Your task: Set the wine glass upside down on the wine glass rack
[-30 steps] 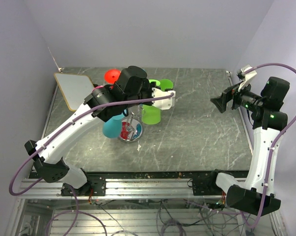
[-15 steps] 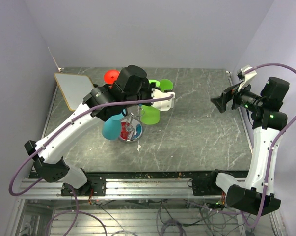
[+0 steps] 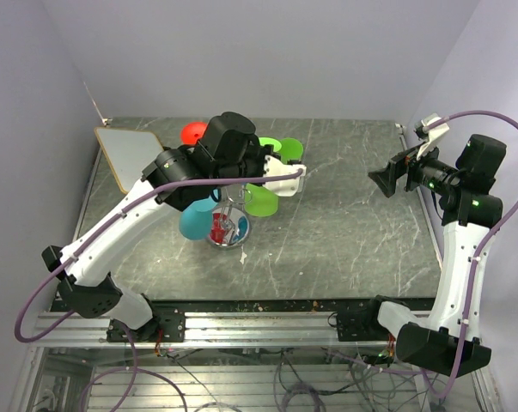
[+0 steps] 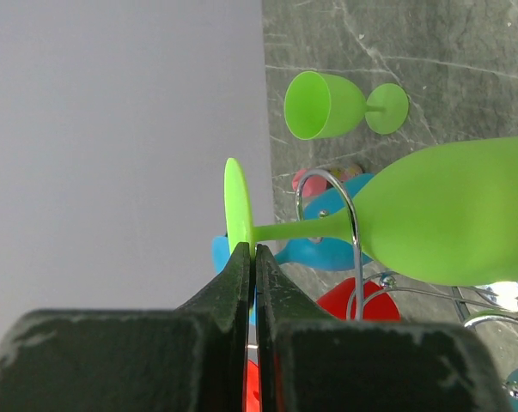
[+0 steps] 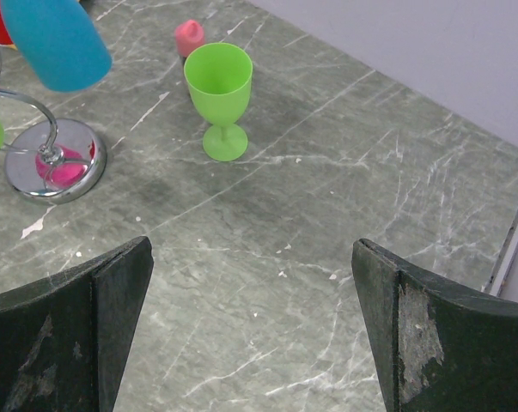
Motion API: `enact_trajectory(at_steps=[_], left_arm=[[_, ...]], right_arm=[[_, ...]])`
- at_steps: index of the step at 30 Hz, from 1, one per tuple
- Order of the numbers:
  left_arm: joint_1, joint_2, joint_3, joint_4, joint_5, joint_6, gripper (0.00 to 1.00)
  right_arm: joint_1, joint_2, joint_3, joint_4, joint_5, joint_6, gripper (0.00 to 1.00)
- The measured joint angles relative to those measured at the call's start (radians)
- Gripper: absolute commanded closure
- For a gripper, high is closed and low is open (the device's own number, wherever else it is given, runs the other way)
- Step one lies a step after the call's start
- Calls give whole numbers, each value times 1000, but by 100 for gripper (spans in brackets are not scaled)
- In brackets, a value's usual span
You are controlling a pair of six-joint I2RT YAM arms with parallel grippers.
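One spare green goblet (image 4: 327, 105) upright on tabletop (image 5: 327, 257); green wine glass (image 4: 430, 215), foot pinched tight in left claw (image 4: 251, 257), at silver wine glass rack (image 5: 78, 146); right claw (image 5: 252, 257) wide, empty.

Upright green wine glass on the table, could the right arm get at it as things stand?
Probably yes. The right gripper is open and empty, facing the upright green wine glass across bare table; the wine glass rack stands off to one side, not between them.
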Motion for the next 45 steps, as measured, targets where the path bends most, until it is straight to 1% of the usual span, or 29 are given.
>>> enact_trajectory(at_steps=[10, 19, 25, 32, 41, 45], left_arm=[[-6, 0, -62, 51, 0, -8, 93], [-6, 0, -87, 94, -4, -27, 93], [-6, 5, -133, 119, -36, -42, 93], [-6, 10, -145, 138, -98, -53, 93], [-6, -3, -182, 142, -118, -55, 84], [-6, -14, -191, 143, -124, -55, 76]], right_arm=[[0, 0, -2, 1, 0, 0, 0], [0, 0, -7, 5, 0, 1, 0], [-2, 0, -8, 6, 0, 4, 0], [-3, 0, -10, 7, -1, 4, 0], [-4, 0, -21, 7, -2, 5, 0], [-5, 0, -21, 7, -6, 5, 0]])
